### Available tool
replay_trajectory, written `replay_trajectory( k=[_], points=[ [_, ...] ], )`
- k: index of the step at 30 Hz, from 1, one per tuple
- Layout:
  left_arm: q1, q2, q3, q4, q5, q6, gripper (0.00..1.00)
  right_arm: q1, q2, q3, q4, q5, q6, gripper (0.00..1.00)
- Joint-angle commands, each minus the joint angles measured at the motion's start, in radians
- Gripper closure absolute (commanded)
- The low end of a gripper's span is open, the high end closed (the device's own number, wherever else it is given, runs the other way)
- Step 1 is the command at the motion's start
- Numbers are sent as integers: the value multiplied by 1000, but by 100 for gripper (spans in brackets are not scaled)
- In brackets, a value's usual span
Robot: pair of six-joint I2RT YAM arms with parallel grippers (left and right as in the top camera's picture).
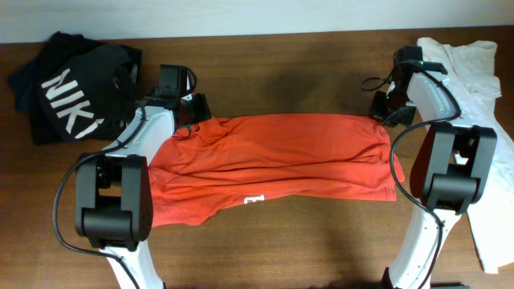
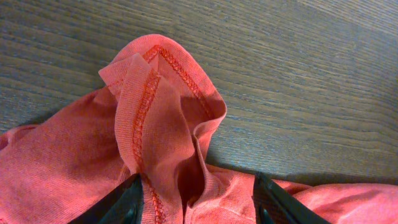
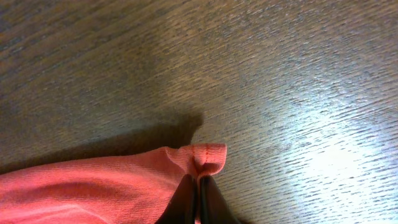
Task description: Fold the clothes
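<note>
My left gripper (image 2: 196, 186) stands apart around a stitched fold of the soft orange shirt (image 1: 281, 156). My right gripper (image 3: 199, 200) pinches its thin corner. It lies wrinkled across the wooden desk's (image 1: 281, 72) middle.

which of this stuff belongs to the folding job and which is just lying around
part of the job: orange-red t-shirt; left pincer, open around its hem; right pincer, pinching its corner

just lying about: black shirt with white letters; white garment
</note>
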Motion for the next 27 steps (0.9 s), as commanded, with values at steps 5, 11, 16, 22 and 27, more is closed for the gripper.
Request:
replay_trajectory(
  k=[5,11,16,22,27],
  points=[
    [-2,10,3,6,14,20,85,5,5,21,-12,5,9,96],
    [-2,10,9,5,-16,47,99,5,5,21,-15,5,9,96],
    [-2,-82,31,-51,-16,49,99,1,4,23,-16,6,14,96],
    [-1,-164,31,-212,-22,49,100,-43,-20,109,-164,-1,72,96],
    [1,-135,31,-161,-49,71,22,-40,-20,117,-172,-39,69,96]
  ],
)
